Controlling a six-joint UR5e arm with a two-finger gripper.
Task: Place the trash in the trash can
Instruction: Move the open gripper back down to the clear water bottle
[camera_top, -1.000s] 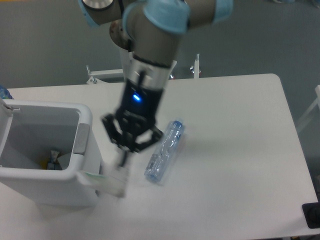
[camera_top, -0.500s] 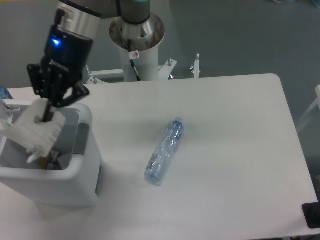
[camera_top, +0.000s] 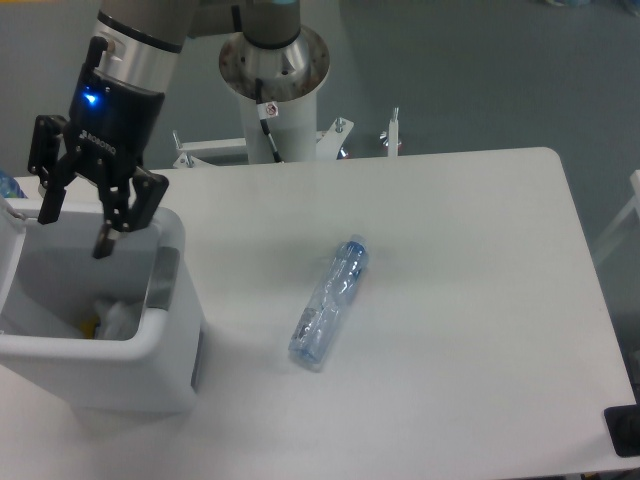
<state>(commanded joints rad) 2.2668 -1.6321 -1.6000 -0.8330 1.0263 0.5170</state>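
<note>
A: Where do we stand with the gripper (camera_top: 75, 228)?

B: We hang over the open mouth of the trash can (camera_top: 170, 300) with the jaws spread and nothing between them. Something white, likely the wrapper (camera_top: 116, 318), lies on the grey bottom of the can.

A: And the bottle (camera_top: 329, 303)?

B: It lies on its side on the surface (camera_top: 470, 300), well apart from us, off toward the middle of the surface and nearer the camera than the jaws. Its long axis runs on a slant, the top end pointing away from the camera, the bottom end toward the near edge.

A: So we judge the jaws must cross that axis to close on the body?

B: Yes. It is clear, ribbed plastic with a blue label, light and likely to roll or dent.
</note>
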